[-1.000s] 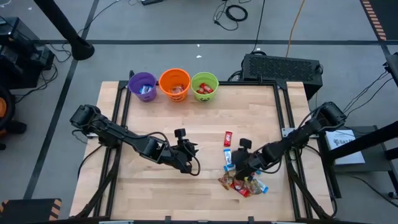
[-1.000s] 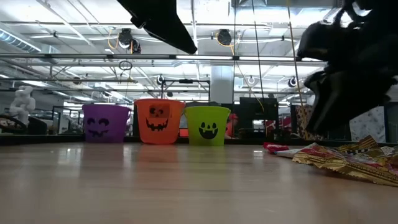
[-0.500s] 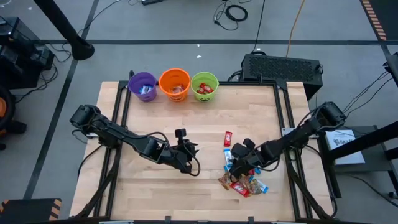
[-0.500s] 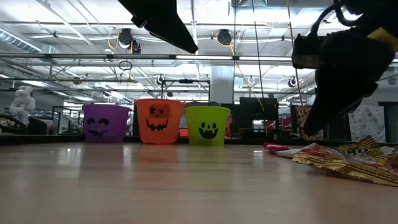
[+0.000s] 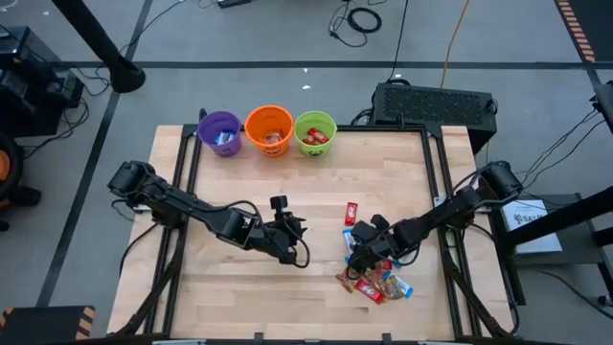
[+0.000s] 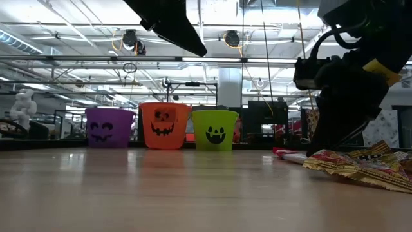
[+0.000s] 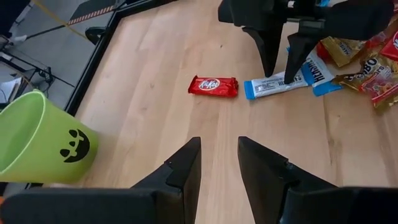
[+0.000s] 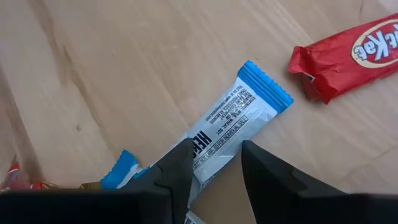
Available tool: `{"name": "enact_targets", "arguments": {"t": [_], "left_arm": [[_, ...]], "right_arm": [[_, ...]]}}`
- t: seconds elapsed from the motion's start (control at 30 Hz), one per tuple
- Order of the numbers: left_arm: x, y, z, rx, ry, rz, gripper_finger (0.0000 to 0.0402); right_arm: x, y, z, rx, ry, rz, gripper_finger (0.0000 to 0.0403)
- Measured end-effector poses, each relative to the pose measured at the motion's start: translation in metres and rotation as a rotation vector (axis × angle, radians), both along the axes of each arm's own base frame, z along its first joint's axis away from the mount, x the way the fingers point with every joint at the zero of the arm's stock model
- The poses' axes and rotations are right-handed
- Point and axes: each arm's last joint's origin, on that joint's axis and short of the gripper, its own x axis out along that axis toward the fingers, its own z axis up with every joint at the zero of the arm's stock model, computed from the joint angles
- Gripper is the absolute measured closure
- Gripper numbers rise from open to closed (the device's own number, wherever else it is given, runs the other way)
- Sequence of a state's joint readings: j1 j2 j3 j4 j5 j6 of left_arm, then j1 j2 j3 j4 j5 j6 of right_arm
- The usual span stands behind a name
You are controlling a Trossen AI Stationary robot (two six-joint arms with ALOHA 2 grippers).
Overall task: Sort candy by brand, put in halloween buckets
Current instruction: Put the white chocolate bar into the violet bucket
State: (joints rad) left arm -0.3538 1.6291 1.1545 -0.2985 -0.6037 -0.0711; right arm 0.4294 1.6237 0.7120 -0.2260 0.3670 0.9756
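A white-and-blue candy bar (image 8: 230,121) lies flat on the table beside a red candy bar (image 8: 348,53). My right gripper (image 8: 214,165) is open and low over the table, one finger on each long side of the white-and-blue bar (image 7: 277,86). More candy lies in a pile (image 5: 375,281) at the near right. My left gripper (image 7: 219,162) hovers open over bare wood at mid-table (image 5: 292,251), with nothing between its fingers. The purple (image 5: 220,132), orange (image 5: 269,129) and green (image 5: 315,132) halloween buckets stand in a row at the far edge, each with candy inside. My right gripper stands across the white-and-blue bar near its middle (image 8: 208,140), slanting down from above and from the table's right. The bar lies flat on the wood between the two fingers (image 7: 288,78). Whether the fingers touch its wrapper, I cannot tell.
In the low view a crumpled gold wrapper (image 6: 367,164) lies at the pile's near side. Bare wood spreads between the buckets and the candy. Black frame rails (image 5: 436,182) run along the table's sides, and a dark box (image 5: 433,103) sits beyond the far right corner.
My right gripper has come down and gone a little toward the table's left, from over the pile to the white-and-blue bar, rolling its wrist as it sank. The candy and buckets lie where they were.
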Motion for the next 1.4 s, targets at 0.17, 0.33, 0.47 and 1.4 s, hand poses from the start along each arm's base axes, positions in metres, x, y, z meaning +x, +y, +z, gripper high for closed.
{"name": "enact_targets", "arguments": {"t": [0.17, 0.33, 0.47, 1.4], "left_arm": [[0.0, 0.0, 0.0, 0.002, 0.002, -0.002, 0.0288], [0.0, 0.0, 0.0, 0.006, 0.004, -0.004, 0.0288], [0.0, 0.0, 0.0, 0.006, 0.004, -0.004, 0.0288], [0.021, 0.008, -0.027, -0.095, 0.036, -0.029, 0.0288]], "right_arm": [[0.001, 0.001, 0.002, 0.007, -0.009, 0.042, 0.0309], [0.003, 0.002, 0.005, 0.003, -0.012, 0.085, 0.0367], [0.005, 0.003, 0.007, -0.014, -0.015, 0.117, 0.0398], [-0.005, 0.009, 0.036, 0.006, -0.072, 0.295, 0.0388]]}}
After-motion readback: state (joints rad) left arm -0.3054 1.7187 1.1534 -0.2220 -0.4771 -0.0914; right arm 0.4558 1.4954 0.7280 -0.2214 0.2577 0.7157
